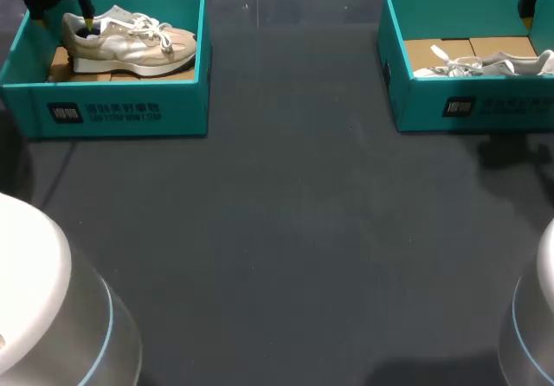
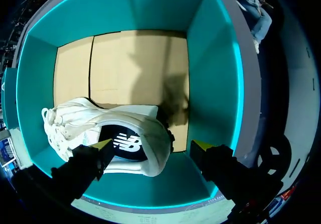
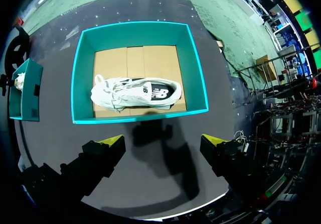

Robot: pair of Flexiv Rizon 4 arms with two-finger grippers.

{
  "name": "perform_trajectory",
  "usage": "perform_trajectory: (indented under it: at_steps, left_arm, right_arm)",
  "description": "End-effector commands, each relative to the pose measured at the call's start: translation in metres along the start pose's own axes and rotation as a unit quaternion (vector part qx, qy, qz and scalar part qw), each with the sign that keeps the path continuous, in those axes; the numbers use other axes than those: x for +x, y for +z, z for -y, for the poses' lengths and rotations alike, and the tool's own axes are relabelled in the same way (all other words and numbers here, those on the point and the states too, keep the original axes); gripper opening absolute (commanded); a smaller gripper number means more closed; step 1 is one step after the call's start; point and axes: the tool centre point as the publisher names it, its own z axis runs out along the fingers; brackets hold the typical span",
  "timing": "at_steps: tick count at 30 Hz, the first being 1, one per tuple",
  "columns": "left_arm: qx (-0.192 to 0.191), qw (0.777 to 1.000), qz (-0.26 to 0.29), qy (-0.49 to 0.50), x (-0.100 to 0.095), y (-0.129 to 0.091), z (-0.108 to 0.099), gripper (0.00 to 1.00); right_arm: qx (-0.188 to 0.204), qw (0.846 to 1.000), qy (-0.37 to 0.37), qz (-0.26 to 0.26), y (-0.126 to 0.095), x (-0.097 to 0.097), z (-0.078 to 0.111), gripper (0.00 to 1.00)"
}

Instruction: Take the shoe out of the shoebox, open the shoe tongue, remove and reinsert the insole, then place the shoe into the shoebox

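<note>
Left wrist and head views show pincer [image 2: 151,145] straddling shoe [image 2: 75,121] heel.

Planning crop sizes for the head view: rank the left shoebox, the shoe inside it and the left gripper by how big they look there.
1. left shoebox
2. shoe
3. left gripper, partly cut off at the view's edge and nearer the camera, so only its visible part is ranked.
</note>
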Motion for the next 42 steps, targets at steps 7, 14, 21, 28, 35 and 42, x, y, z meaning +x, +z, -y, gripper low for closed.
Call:
perform_trajectory:
  at_steps: [7,14,21,28,35,42]
  left_arm:
    - [0.04,0.999,-0.002,0.003,0.002,0.021,-0.015,1.0]
    - [0.055,0.998,-0.008,0.01,0.001,0.029,-0.008,1.0]
    - [0.068,0.997,-0.016,0.011,0.003,0.039,-0.005,0.97]
    - [0.081,0.996,-0.019,0.013,0.005,0.046,0.002,0.91]
    - [0.086,0.996,-0.022,0.012,0.007,0.05,0.003,0.88]
    - [0.064,0.997,-0.027,0.013,0.009,0.045,-0.005,0.87]
  right_arm:
    - [0.0,1.0,0.0,0.0,0.0,0.0,0.0,1.0]
    - [0.0,1.0,0.0,0.0,0.0,0.0,0.0,1.0]
    - [0.0,1.0,0.0,0.0,0.0,0.0,0.0,1.0]
    - [0.0,1.0,0.0,0.0,0.0,0.0,0.0,1.0]
    - [0.0,1.0,0.0,0.0,0.0,0.0,0.0,1.0]
    - [0.0,1.0,0.0,0.0,0.0,0.0,0.0,1.0]
